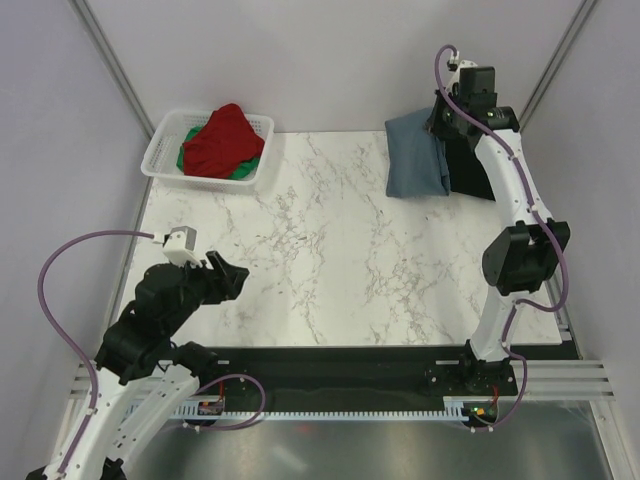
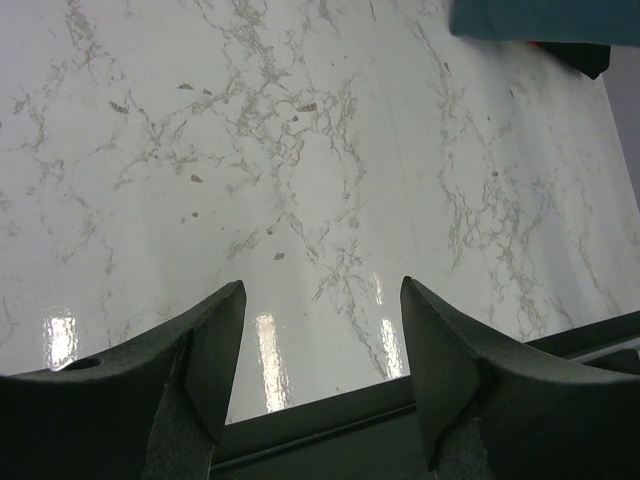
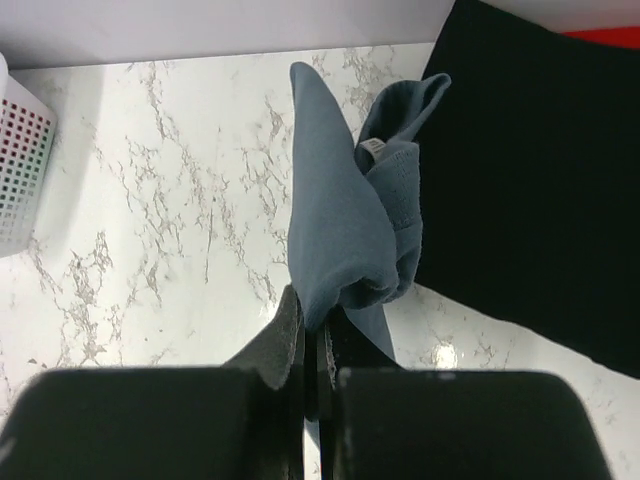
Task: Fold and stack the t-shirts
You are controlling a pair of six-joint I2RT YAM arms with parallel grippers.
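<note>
This looks like a robotics lab test cell. Two white robot arms [image 1: 512, 185] are bolted to an aluminium rail [image 1: 585, 378] at the near edge of a marble-patterned tabletop [image 1: 330, 250]. Plain white panels [image 1: 330, 60] in aluminium frame posts [image 1: 111, 60] enclose it. Purple cables [image 1: 100, 236] loop above a slotted cable duct [image 1: 340, 407].

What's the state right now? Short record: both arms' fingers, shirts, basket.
left fingers: open, empty, above the bare table
right fingers: shut on an edge of the blue-grey shirt
blue-grey shirt: folded into a rectangle, hanging, at the table's far right
black shirt: lying flat right beside the blue-grey shirt
basket: far left corner, holds the red shirt on top of the green shirt
</note>
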